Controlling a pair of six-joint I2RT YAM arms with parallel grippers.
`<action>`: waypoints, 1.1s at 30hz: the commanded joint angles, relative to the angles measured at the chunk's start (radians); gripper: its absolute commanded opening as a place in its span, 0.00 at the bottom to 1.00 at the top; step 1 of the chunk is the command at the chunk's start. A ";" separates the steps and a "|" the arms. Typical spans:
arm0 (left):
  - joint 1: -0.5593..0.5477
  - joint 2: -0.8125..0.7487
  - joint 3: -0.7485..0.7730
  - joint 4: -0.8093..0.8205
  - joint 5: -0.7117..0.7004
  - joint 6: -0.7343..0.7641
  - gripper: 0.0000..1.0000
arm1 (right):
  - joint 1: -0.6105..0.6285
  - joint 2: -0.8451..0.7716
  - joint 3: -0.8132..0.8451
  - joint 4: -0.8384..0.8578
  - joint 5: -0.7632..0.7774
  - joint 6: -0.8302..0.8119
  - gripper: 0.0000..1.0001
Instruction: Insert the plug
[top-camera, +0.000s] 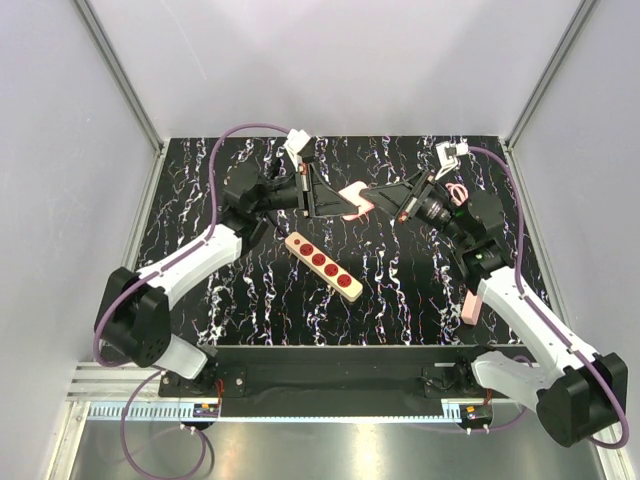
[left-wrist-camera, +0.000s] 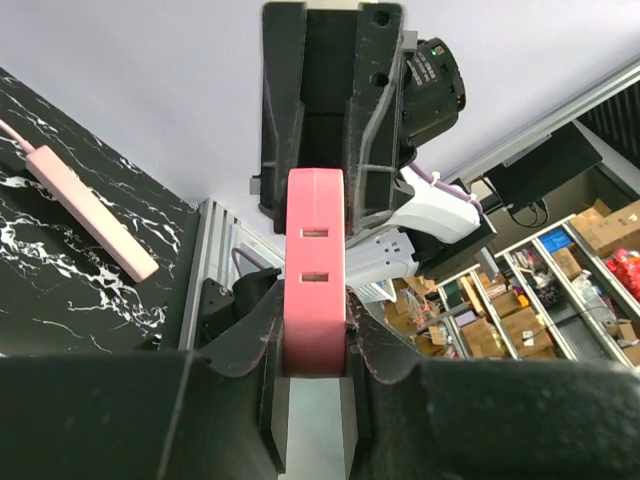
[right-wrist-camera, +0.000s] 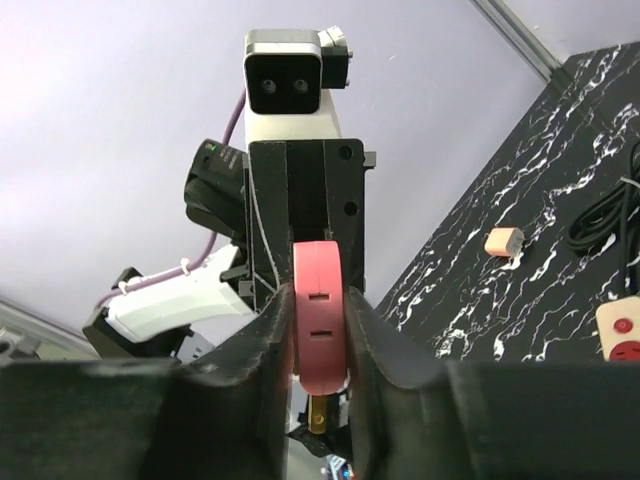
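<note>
The left gripper is clamped on the pink plug, its two black fingers pressed against the plug's flat sides. The right gripper meets it head-on from the opposite side and is opening to let go of the same plug. The plug is a flat, round-ended pink piece (two small rectangular slots in its narrow edge, and a brass pin showing beneath it in the right wrist view). It hangs in the air between the two sets of fingers, above the far middle of the black, white-veined table, touching nothing but the fingers. Seen from above, the arms reach in from left and right so that the grippers point at each other.

Nearer the arm bases than the plug, a cream power strip with four red round sockets lies diagonally on the table, apart from both grippers. A pink bar-shaped strip lies beside the right arm. A coiled pink cable sits just behind the right wrist. In the right wrist view, a loop of thin black cord lies on the table near a small peach-coloured piece
</note>
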 joint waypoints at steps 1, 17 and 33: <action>-0.003 0.014 -0.004 0.154 0.007 -0.029 0.00 | 0.006 -0.030 -0.014 -0.061 0.025 -0.029 0.39; -0.003 -0.128 0.068 -0.807 -0.110 0.564 0.00 | -0.040 -0.172 0.184 -1.216 1.003 -0.321 0.79; -0.017 -0.230 0.018 -0.906 -0.156 0.661 0.00 | -0.566 0.414 0.126 -1.310 0.838 -0.480 0.44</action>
